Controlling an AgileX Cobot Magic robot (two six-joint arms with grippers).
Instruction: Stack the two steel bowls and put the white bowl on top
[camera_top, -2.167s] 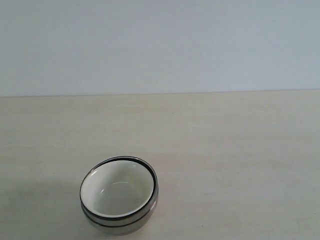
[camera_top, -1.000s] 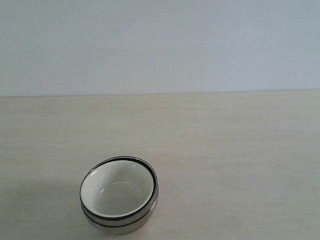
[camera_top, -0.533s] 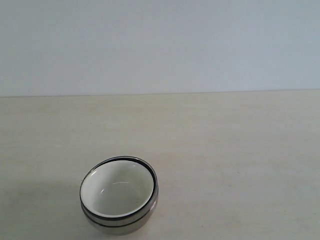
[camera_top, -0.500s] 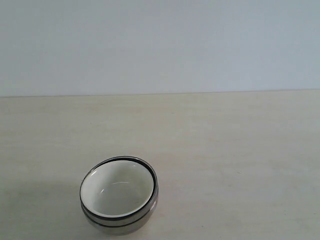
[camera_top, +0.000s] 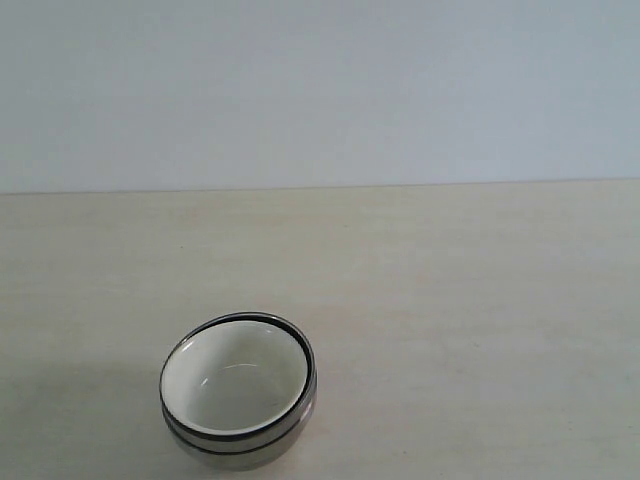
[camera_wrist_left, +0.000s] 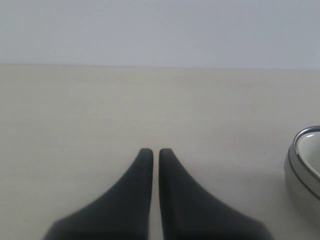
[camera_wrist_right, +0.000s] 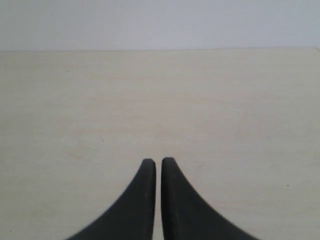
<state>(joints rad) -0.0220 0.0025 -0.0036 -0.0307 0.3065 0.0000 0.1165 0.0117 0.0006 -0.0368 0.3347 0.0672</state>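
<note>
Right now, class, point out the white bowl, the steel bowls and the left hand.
white bowl (camera_top: 236, 382): exterior view, inner wall.
steel bowls (camera_wrist_left: 299, 195): left wrist view, outer wall.
left hand (camera_wrist_left: 155, 152): left wrist view, between the shut fingertips.

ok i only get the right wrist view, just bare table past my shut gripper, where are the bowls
observer: in the exterior view the white bowl sits nested in the steel bowls, low and left of the middle.
operator: is the left gripper on them
observer: no, the left gripper is shut on nothing, over bare table.
operator: how close is it to them
observer: the left wrist view catches only a steel wall and rim at its edge, off to one side of the gripper, with a clear gap.
</note>
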